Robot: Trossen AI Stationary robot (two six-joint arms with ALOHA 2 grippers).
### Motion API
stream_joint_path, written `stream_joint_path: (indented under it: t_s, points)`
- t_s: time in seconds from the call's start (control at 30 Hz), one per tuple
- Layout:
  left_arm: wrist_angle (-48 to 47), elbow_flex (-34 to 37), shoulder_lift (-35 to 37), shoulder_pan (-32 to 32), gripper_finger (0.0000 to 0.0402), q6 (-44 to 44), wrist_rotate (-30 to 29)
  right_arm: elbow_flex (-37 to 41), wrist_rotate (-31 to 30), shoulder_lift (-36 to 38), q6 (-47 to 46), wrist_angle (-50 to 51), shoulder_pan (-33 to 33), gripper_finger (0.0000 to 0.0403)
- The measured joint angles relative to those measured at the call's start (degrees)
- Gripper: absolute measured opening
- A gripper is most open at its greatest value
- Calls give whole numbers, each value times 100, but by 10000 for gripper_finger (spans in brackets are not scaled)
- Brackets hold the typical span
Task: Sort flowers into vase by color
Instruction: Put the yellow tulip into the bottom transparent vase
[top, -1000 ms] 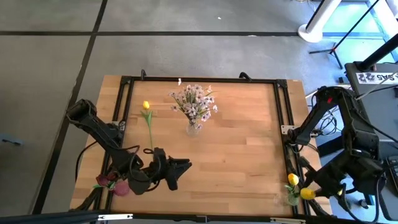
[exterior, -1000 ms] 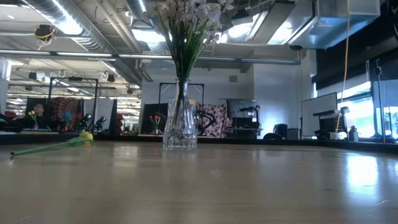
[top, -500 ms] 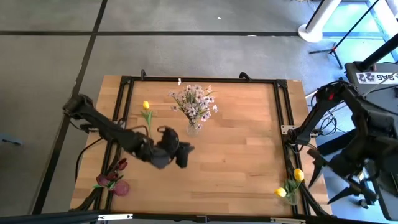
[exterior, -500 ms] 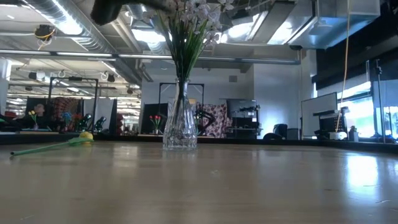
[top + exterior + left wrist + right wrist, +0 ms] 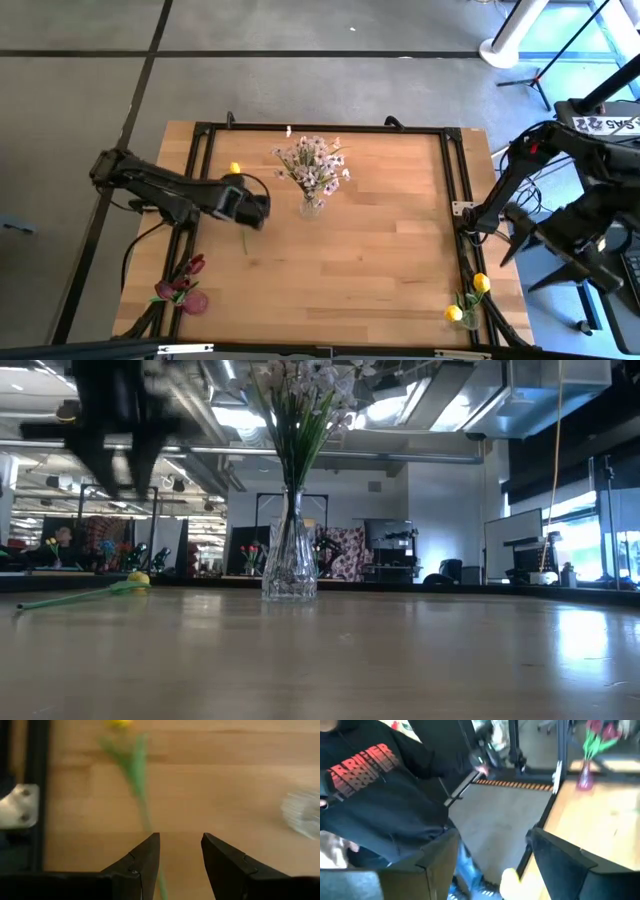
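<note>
A yellow tulip (image 5: 236, 169) lies flat on the table left of centre, and its green stem (image 5: 137, 777) runs toward the near edge. My left gripper (image 5: 258, 212) hovers open above the stem (image 5: 180, 847), pointing steeply down. In the low view it hangs blurred, well above the lying tulip (image 5: 85, 596). A glass vase (image 5: 311, 206) holds white-pink blossoms (image 5: 315, 165). Two yellow tulips (image 5: 480, 283) stand in a small vase (image 5: 468, 320) at the near right corner. My right gripper (image 5: 515, 245) is open (image 5: 495, 855), raised beyond the table's right edge.
A pink vase (image 5: 193, 300) with dark red tulips (image 5: 190, 268) stands at the near left corner. A black frame (image 5: 200, 150) rims the table. A person in a black hoodie (image 5: 375, 785) stands close to the right arm. Bare wood lies between the glass vase and the near edge.
My left gripper has swung from the near middle of the table toward the far side, over the lying yellow tulip, and tipped steeply down. My right gripper has let go of a yellow tulip, which now stands in the near right vase. It has risen away toward the right.
</note>
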State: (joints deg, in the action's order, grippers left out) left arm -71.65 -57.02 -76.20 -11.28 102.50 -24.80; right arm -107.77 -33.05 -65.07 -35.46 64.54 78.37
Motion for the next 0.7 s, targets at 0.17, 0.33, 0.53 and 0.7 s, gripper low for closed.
stream_joint_path:
  t_s: [0.17,0.33,0.53,0.7]
  points:
    - [571,1116,-2,1031,143,78,658,-330,-587,21,865,-9,0,248]
    - [1544,1872,-3,1663,143,-141,514,-490,-966,25,892,-55,0,248]
    - [2638,2507,-32,2181,143,-258,70,-490,-1104,10,887,-53,-1,248]
    - [3108,2869,-35,2446,140,-313,-128,-490,-1489,5,893,-55,0,248]
